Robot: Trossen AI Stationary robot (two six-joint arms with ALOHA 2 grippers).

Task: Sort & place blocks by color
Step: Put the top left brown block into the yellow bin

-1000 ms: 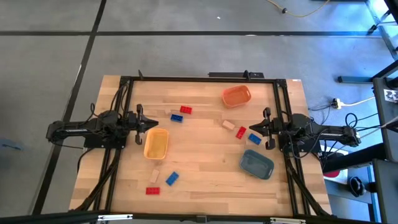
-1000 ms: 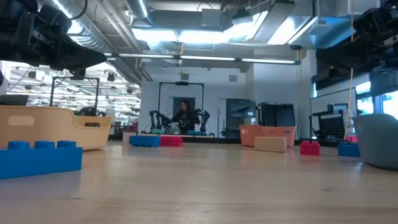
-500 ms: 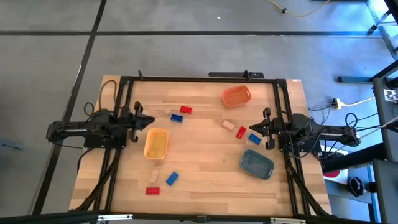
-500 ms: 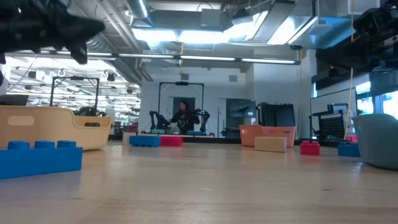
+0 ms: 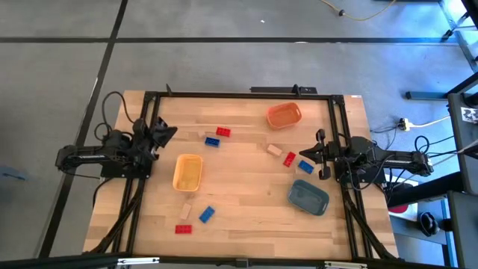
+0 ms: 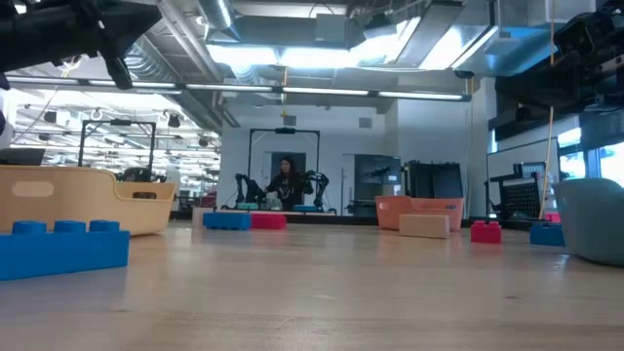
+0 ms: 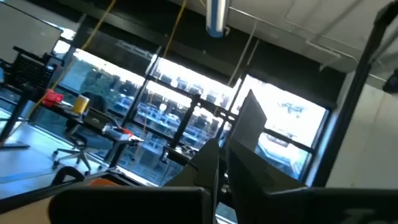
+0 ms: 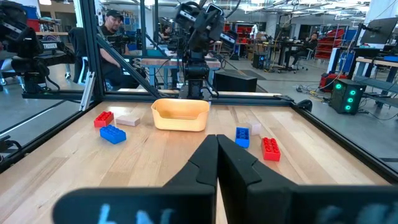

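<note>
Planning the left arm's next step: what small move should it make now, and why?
Probably swing the shut left gripper toward the red block and blue block and open it: it holds nothing, and all three trays look empty, including the yellow tray.

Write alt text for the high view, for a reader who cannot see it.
Overhead view of a wooden table with red, blue and beige blocks scattered among a yellow tray, an orange tray and a slate-blue tray. The left gripper and right gripper sit shut at opposite edges, holding nothing.
</note>
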